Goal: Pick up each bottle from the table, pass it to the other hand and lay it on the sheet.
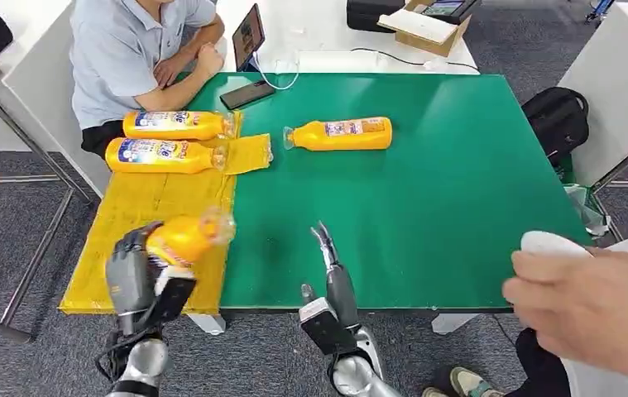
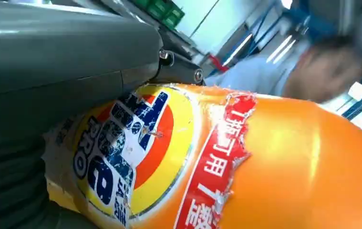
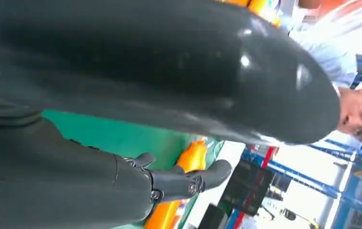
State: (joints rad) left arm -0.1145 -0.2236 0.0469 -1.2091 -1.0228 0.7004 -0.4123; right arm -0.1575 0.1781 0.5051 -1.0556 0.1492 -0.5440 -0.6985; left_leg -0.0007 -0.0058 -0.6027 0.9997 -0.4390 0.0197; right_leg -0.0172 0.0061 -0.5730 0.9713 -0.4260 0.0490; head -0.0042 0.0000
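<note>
Grey carpet covers the floor around a green-topped table. White desks stand behind it, one carrying an open cardboard box and a propped tablet. A person in a pale shirt sits at the far left corner. A black backpack rests on the floor to the right.

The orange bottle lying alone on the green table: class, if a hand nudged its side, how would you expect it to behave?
The orange bottle lies on its side and looks rounded, so it would probably roll rather than slide on the green table. Its glossy plastic suggests a slippery hold. It keeps its shape lying down, so it is likely stiff.
</note>
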